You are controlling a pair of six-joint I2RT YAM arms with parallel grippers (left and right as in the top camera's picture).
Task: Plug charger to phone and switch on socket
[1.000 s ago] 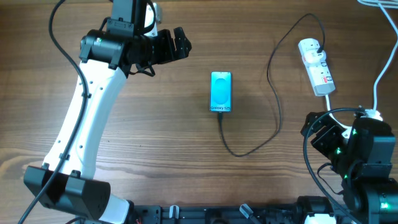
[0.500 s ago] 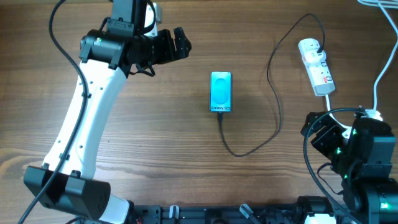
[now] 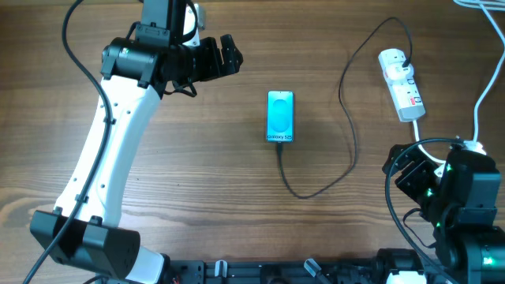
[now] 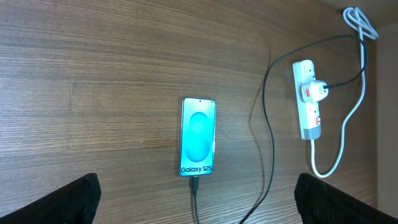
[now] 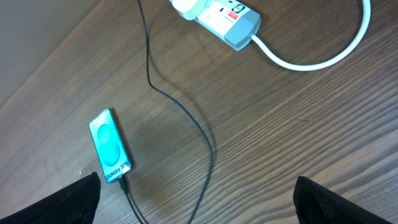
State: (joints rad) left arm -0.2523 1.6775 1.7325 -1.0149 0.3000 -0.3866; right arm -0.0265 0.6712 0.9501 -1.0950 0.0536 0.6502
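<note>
Black charger [image 4: 194, 196] tip at phone [image 4: 198, 135] edge, joint unclear; socket [image 4: 309, 118] switch unreadable; left fingers [image 4: 71, 200], right fingers [image 5: 339, 200] spread.

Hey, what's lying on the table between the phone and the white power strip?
Only the charger cable, a thin black line running down the table between the phone and the socket; otherwise bare wood. Clearest in the overhead view.

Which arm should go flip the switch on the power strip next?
Right. The socket lies on the right side of the table, just beyond the right hand, which is open. The left hand hovers far off on the other side of the phone, whose charger already looks plugged in.
</note>
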